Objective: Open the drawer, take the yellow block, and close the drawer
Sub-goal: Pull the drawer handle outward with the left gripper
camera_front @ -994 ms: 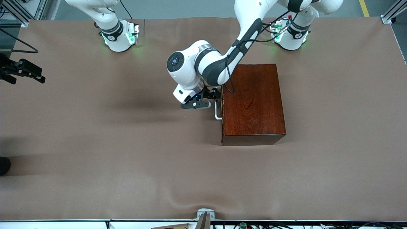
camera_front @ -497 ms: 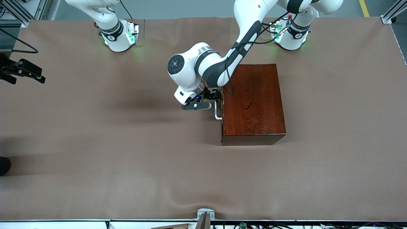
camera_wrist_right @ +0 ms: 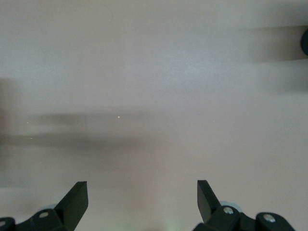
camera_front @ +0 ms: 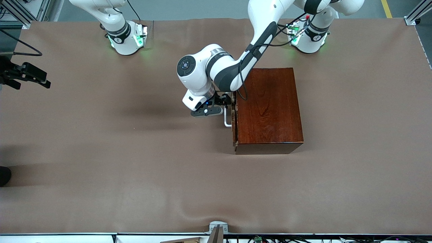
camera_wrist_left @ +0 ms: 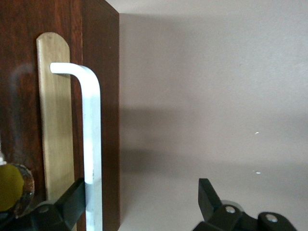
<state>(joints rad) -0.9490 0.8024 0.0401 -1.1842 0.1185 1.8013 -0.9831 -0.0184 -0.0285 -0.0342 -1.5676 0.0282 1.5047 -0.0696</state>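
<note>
The dark reddish-brown wooden box [camera_front: 268, 108] stands in the middle of the table. Its drawer [camera_front: 234, 123] faces the right arm's end and is pulled out by a narrow gap. My left gripper [camera_front: 225, 105] is at the white bar handle [camera_front: 226, 119]. In the left wrist view the left gripper [camera_wrist_left: 142, 190] is open, with one finger [camera_wrist_left: 72, 202] hooked between the handle [camera_wrist_left: 91, 134] and the drawer front [camera_wrist_left: 21, 96]. My right gripper [camera_wrist_right: 142, 192] is open and empty over bare table at the right arm's end [camera_front: 32, 76]. A yellow object shows at the lower left of the left wrist view.
Brown cloth covers the table [camera_front: 135, 168]. A pale wooden plate [camera_wrist_left: 53, 120] backs the handle. A metal bracket [camera_front: 217, 227] sits at the table edge nearest the front camera.
The drawer has slid out a little toward the right arm's end, and the handle and my left gripper moved with it. The right gripper shifted slightly.
</note>
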